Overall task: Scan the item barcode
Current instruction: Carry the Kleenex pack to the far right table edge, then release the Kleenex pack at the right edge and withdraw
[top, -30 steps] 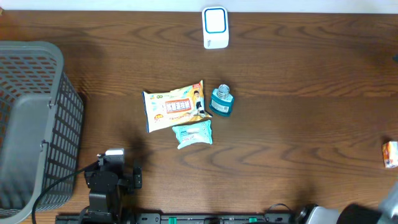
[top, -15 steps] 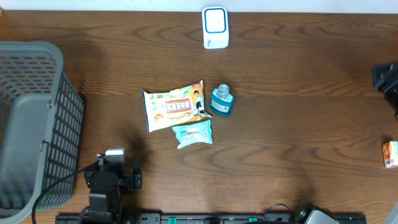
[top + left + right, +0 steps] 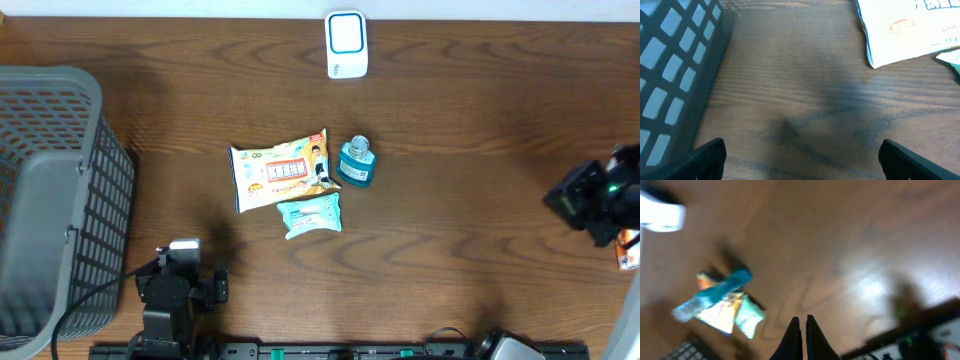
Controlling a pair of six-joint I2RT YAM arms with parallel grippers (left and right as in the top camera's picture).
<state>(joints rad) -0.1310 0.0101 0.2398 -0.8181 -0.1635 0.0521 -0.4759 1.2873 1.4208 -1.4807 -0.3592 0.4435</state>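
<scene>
Right pincer (image 3: 802, 323) closed, left pincer (image 3: 802, 157) wide

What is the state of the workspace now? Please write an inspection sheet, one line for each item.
Surface: dark brown wooden table, no spills seen.
Job's things: white and blue scanner box at the far edge; yellow snack packet, teal round bottle and small teal wipes pack close together at the centre.
Clutter: grey plastic mesh basket at the left; small orange box at the right edge.
Grippers: left gripper open, empty; right gripper shut, empty.
Cables: black cable beside the left arm base.
Surroundings: nothing seen.
</scene>
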